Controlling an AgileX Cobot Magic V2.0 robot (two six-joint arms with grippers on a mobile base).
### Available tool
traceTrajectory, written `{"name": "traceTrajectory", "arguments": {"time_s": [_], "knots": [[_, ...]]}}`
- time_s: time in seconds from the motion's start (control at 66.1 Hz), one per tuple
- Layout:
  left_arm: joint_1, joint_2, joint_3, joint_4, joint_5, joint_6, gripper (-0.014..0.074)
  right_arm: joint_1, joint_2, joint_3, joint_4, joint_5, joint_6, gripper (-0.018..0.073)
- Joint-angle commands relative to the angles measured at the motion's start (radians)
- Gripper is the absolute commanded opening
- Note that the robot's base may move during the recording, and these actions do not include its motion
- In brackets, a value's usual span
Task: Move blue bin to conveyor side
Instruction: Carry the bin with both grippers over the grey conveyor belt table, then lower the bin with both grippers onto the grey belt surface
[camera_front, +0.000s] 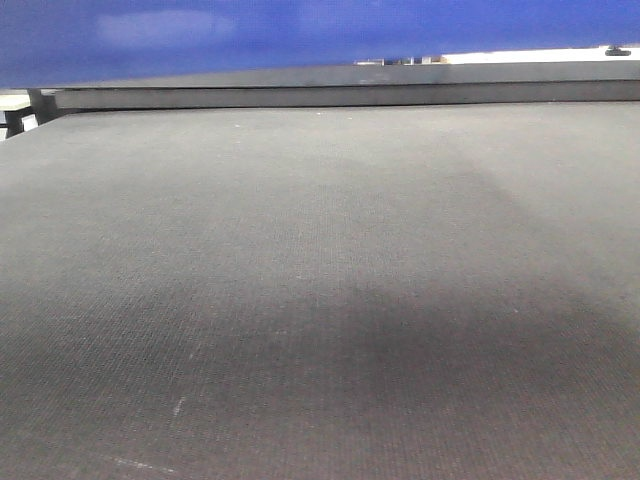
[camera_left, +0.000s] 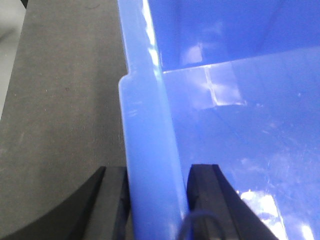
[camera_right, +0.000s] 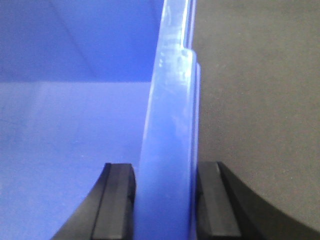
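The blue bin (camera_front: 250, 35) fills the top edge of the front view, above the dark grey conveyor belt (camera_front: 320, 300). In the left wrist view my left gripper (camera_left: 155, 200) is shut on the bin's thick left rim (camera_left: 147, 150), one finger outside over the belt (camera_left: 60, 100), one inside the bin. In the right wrist view my right gripper (camera_right: 165, 200) is shut on the bin's right rim (camera_right: 167, 140), one finger inside, one outside over the belt (camera_right: 260, 100). The bin's glossy inside shows no contents.
A dark rail (camera_front: 340, 92) runs along the belt's far edge. A pale strip of background (camera_front: 540, 55) shows beyond it at the right. A light floor patch (camera_left: 7, 35) shows at the left of the belt.
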Motion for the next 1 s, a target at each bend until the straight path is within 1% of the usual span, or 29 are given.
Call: {"name": "traceTrajectory", "arguments": {"time_s": [0.0,0.106,0.288,0.394,0.484,0.636,0.757,0.984], "knots": [[-0.003,0.01,-0.021,0.048,-0.139,0.018,-0.0016,-0.003,0.001,-0.022,-0.02,-0.114,-0.026,-0.0079],[-0.003,0.062,-0.021,0.048,-0.234,0.018,-0.0016,-0.003,0.059,-0.048,-0.025,-0.109,-0.026,-0.0079],[-0.003,0.201,-0.021,0.018,-0.277,0.018,-0.0016,-0.003,0.206,-0.078,-0.041,-0.109,-0.026,-0.0079],[-0.003,0.287,-0.021,0.008,-0.334,0.018,-0.0016,-0.003,0.288,-0.078,-0.06,-0.116,-0.026,-0.0079],[-0.003,0.351,-0.021,-0.006,-0.395,0.018,-0.0016,-0.003,0.362,-0.078,-0.096,-0.136,-0.026,-0.0079],[-0.003,0.427,-0.021,-0.025,-0.46,0.018,-0.0016,-0.028,0.458,-0.078,-0.096,-0.154,-0.026,-0.0079],[-0.003,0.482,-0.021,-0.025,-0.485,0.018,-0.0016,-0.042,0.52,-0.078,-0.096,-0.18,-0.026,-0.0079],[-0.003,0.547,-0.021,-0.027,-0.485,0.018,-0.0015,-0.042,0.574,-0.078,-0.096,-0.231,-0.026,-0.0079]]}}
